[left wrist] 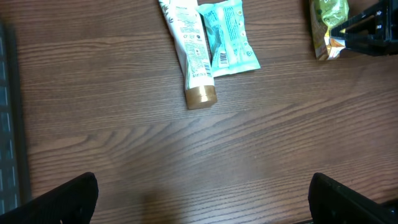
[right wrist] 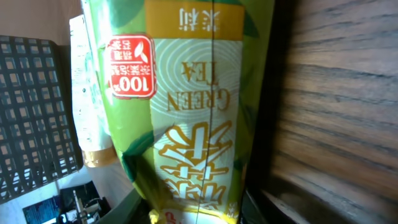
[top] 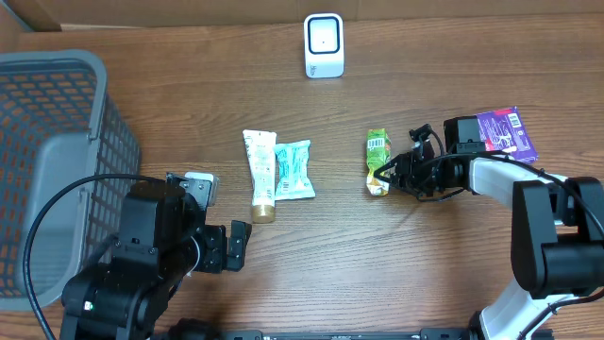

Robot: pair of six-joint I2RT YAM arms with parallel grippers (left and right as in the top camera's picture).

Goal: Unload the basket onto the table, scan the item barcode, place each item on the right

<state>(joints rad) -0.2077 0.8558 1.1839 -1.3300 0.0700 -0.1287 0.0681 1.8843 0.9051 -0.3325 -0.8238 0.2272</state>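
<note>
The item, a green tea packet (top: pixel 377 162), lies flat on the wooden table right of centre. My right gripper (top: pixel 390 177) reaches in from the right and is closing on the packet's near end. In the right wrist view the packet (right wrist: pixel 193 112) fills the space between the two dark fingers (right wrist: pixel 127 208) and is creased where they press it. The white barcode scanner (top: pixel 324 45) stands at the table's far edge. My left gripper (top: pixel 225 215) rests open at the front left with only bare wood between its fingers (left wrist: pixel 62 202).
A white tube with a gold cap (top: pixel 260 175) and a teal packet (top: pixel 293 169) lie side by side mid-table. A purple packet (top: pixel 507 132) lies behind my right arm. A grey mesh basket (top: pixel 52 161) fills the left side.
</note>
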